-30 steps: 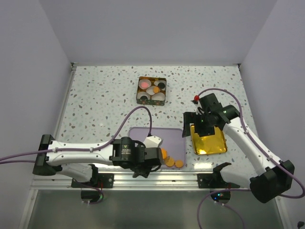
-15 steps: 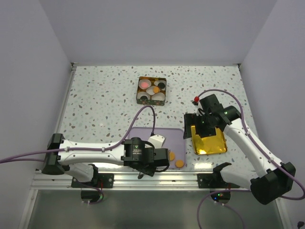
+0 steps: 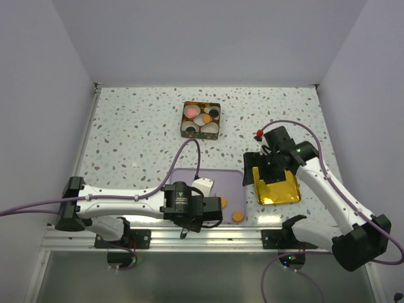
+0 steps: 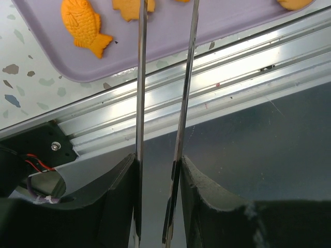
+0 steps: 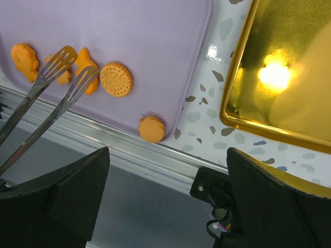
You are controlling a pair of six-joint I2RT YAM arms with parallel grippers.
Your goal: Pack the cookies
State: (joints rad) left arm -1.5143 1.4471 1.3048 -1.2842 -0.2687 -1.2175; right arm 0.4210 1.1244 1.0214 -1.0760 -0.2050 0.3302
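Several orange-tan cookies lie on the lilac tray (image 3: 214,177): a fish (image 4: 85,26), a round one (image 5: 116,79) and a round one at the tray's front edge (image 5: 151,129), which also shows in the top view (image 3: 237,216). My left gripper (image 4: 158,163) is shut on metal tongs (image 4: 140,77) at the tray's front edge (image 3: 211,213). The tong tips (image 5: 61,58) stand apart over a star-shaped cookie (image 5: 85,72). My right gripper (image 5: 168,155) is open and empty, above the gold tray (image 5: 279,77) and over its far-left corner (image 3: 268,165).
A gold-rimmed box (image 3: 201,120) at the back holds white paper cups with pink, black and orange cookies. The gold tray (image 3: 276,186) lies right of the lilac tray. The aluminium rail (image 3: 208,237) runs along the table's front edge.
My left gripper with the tongs moved right along the tray's front edge, then stayed almost still. It now covers part of the cookie row. The right arm barely shifted.
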